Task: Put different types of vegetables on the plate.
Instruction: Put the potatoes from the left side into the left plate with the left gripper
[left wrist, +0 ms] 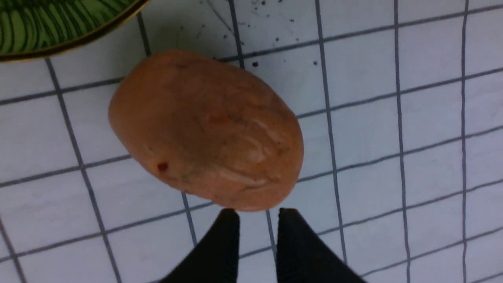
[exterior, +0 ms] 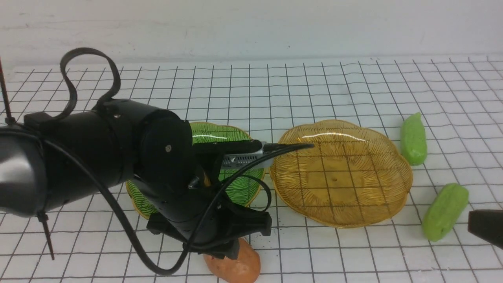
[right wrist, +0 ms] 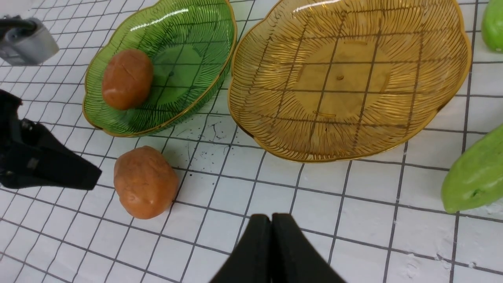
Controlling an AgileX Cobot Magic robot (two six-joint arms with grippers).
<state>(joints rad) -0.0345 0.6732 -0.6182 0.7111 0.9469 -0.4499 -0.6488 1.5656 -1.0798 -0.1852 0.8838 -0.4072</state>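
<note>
The left pincer, fingers narrowly parted and holding nothing, hangs just beside one orange-brown egg-shaped potato lying on the gridded table at 5 o'clock of the green ribbed glass plate. A second potato sits in that plate. The right pincer is pressed together, gripping nothing. One light green tapered cucumber piece lies at 2 o'clock of the amber ribbed glass plate, another cucumber piece at 4 o'clock.
</note>
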